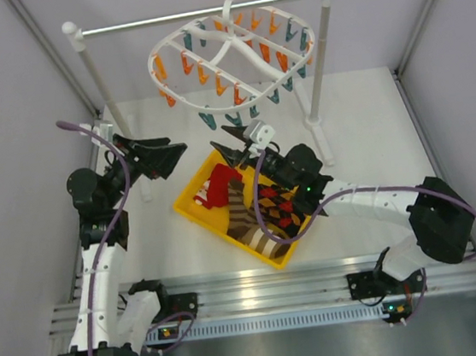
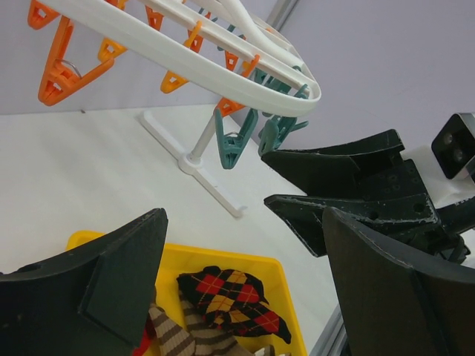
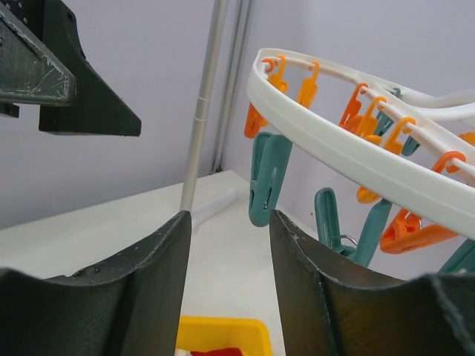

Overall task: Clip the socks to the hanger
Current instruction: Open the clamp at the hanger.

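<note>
The red socks [image 1: 218,184] lie in the far left part of the yellow bin [image 1: 192,209], and a red scrap [image 3: 215,351] shows low in the right wrist view. The white round hanger [image 1: 236,51] with orange and teal clips hangs from the rail. My right gripper [image 1: 219,139] hovers above the bin's far edge, below the hanger's near rim. It is open and empty [image 3: 228,222], with a teal clip [image 3: 264,180] just beyond its tips. My left gripper [image 1: 173,153] stands wide open and empty left of the bin, [image 2: 245,222] facing the right gripper's fingers [image 2: 341,182].
A brown striped sock [image 1: 247,222] and a dark argyle sock [image 1: 280,204] share the bin with the red pair. The white-and-metal rail stand [image 1: 321,65] carries the hanger, its feet on the table behind the bin. Grey walls close in on both sides.
</note>
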You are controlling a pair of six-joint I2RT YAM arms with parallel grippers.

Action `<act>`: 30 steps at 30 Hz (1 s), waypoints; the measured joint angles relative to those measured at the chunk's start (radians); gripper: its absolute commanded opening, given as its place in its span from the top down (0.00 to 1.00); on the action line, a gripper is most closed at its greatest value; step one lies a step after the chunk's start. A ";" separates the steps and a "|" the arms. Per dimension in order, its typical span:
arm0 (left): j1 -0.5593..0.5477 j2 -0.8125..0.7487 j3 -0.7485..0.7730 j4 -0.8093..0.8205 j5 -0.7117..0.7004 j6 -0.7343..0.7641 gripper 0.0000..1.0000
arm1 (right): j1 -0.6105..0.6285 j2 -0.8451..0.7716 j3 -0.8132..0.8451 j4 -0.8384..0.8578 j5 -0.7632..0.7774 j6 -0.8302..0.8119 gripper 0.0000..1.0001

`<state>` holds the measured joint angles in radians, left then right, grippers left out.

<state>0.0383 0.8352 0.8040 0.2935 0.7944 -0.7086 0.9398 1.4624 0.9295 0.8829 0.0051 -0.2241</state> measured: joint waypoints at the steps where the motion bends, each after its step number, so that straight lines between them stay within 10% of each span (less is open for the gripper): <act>1: 0.000 0.001 0.000 0.001 0.001 0.001 0.09 | 0.000 0.006 0.000 0.018 0.001 -0.001 0.53; 30: -0.021 0.079 0.000 0.017 0.012 0.089 0.10 | -0.041 0.185 0.124 0.079 0.085 0.039 0.57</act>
<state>0.0174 0.9138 0.8043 0.3103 0.8066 -0.6193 0.8989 1.6478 1.0534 0.9623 0.0898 -0.1856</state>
